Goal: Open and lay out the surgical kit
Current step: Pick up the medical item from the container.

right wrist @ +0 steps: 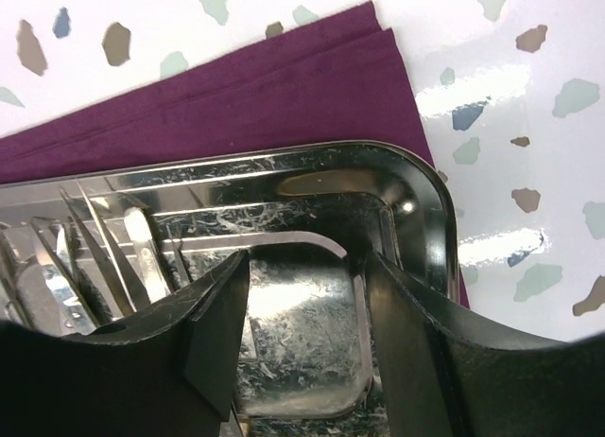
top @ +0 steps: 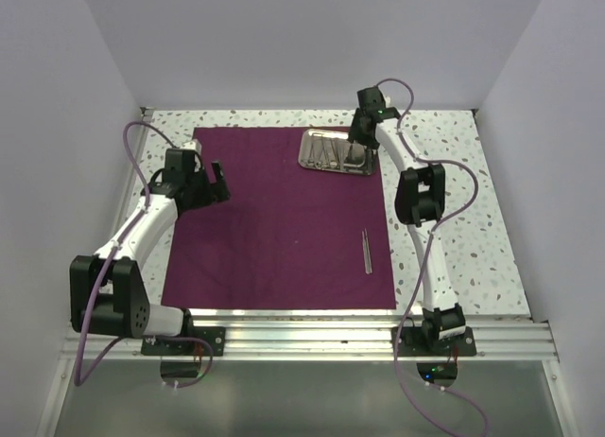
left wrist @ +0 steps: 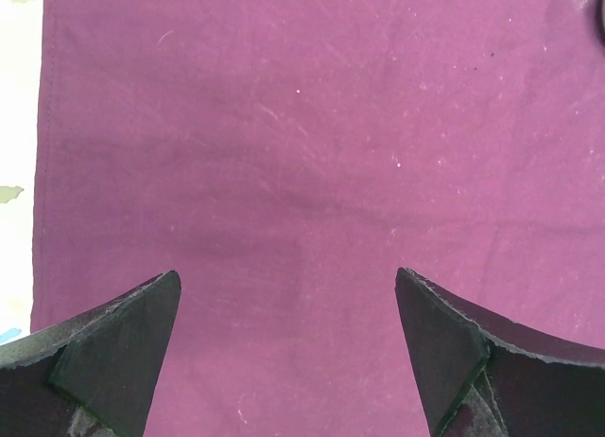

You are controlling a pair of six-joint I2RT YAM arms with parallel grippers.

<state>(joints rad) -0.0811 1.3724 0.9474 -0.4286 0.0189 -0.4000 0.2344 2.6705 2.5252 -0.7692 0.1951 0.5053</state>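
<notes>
Maroon cloth (top: 274, 219) flat, tray (top: 336, 151), tweezers (top: 365, 249)

In the right wrist view the steel tray (right wrist: 416, 186) runs off the left and bottom edges, and its near part is hidden behind the fingers (right wrist: 213, 342) of the right gripper (right wrist: 304, 267). The slim instruments (right wrist: 95, 238) left of those fingers are clipped and overlapping, so they cannot be told apart. Ahead of the left gripper (left wrist: 288, 274), the purple cloth (left wrist: 302, 153) passes the top, right and bottom edges, and a dark shape (left wrist: 599, 11) far ahead to the right is cut off by the corner.

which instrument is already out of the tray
The slim tweezers, lying alone on the cloth near its right edge; the other instruments sit in the steel tray.
</notes>
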